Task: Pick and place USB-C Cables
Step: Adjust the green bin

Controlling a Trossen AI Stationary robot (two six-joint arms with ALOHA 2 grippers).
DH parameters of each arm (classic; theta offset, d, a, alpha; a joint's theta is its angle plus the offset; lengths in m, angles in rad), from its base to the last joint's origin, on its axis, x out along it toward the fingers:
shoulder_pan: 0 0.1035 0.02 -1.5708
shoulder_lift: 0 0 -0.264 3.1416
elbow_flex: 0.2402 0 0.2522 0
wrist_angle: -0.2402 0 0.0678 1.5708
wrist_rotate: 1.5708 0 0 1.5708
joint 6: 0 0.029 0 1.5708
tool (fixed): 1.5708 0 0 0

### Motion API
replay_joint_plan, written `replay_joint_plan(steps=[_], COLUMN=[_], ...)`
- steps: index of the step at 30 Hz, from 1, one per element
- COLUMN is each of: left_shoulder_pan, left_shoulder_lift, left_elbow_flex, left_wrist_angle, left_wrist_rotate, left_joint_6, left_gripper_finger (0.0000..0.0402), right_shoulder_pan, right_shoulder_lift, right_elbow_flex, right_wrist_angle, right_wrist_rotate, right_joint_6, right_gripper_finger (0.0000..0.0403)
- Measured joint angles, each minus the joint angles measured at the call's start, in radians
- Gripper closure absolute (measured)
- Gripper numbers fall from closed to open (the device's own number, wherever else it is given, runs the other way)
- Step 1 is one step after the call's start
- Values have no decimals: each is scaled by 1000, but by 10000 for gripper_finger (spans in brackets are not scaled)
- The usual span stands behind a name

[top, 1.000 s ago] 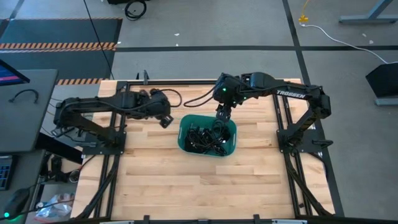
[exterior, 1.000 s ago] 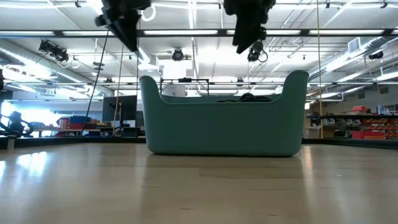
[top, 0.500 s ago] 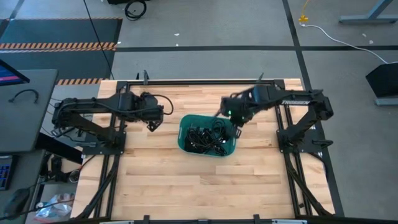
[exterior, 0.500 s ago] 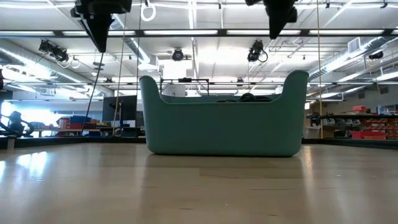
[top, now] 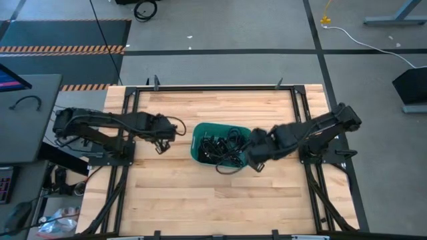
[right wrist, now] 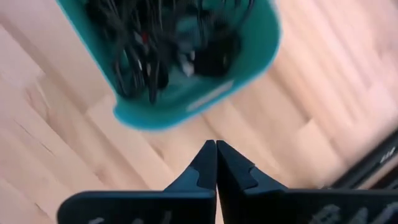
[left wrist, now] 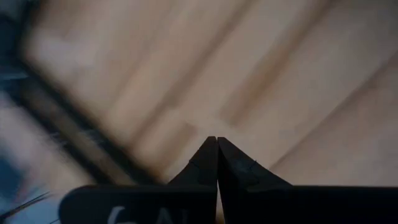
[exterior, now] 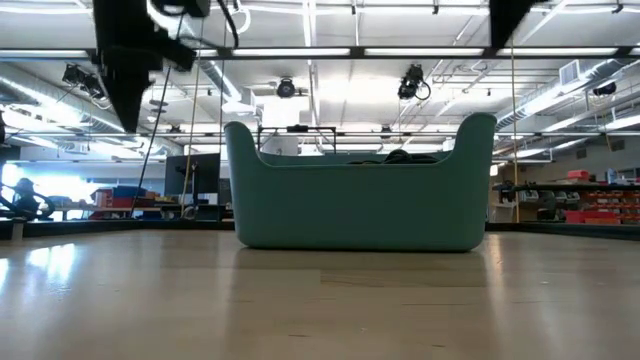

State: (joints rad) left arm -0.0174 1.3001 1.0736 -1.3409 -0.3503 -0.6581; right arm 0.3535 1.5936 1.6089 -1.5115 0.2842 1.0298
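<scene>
Both claws pressed together, empty: left claw [top: 160, 148] left of teal tub [top: 197, 155], right claw [top: 254, 164] lower right; reopen before descending onto USB-C cables [top: 220, 148].

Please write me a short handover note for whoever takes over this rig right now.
Left gripper: jaws shut and empty, over bare wood to the left of the teal tub.
Right gripper: jaws shut and empty, over the table just off the tub's right front corner.
USB-C cables: a black tangle inside the tub.
Done: no cable lies clear of the tub on the wooden table, so no pick shows as finished.
Left: essentially every cable is yet to be picked and placed.
</scene>
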Motion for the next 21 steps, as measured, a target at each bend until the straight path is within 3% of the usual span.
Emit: replay_joint_plan(steps=[5, 15, 21], left_shoulder_pan=[0, 41, 98], left_shoulder_lift=[-33, -38, -38], left_elbow_flex=[-153, -186, -186], left_wrist_angle=[185, 273, 350], left_wrist_rotate=[102, 76, 25], left_joint_6=[16, 76, 147], left_gripper_finger=[400, 400, 401], right_shoulder_pan=[40, 75, 51], right_shoulder_lift=[1, 2, 2], right_elbow_flex=[-155, -447, -487], right_wrist_angle=[75, 528, 521], right_wrist_rotate=[-107, -170, -172], right_joint_6=[120, 232, 204], right_gripper_finger=[402, 402, 402])
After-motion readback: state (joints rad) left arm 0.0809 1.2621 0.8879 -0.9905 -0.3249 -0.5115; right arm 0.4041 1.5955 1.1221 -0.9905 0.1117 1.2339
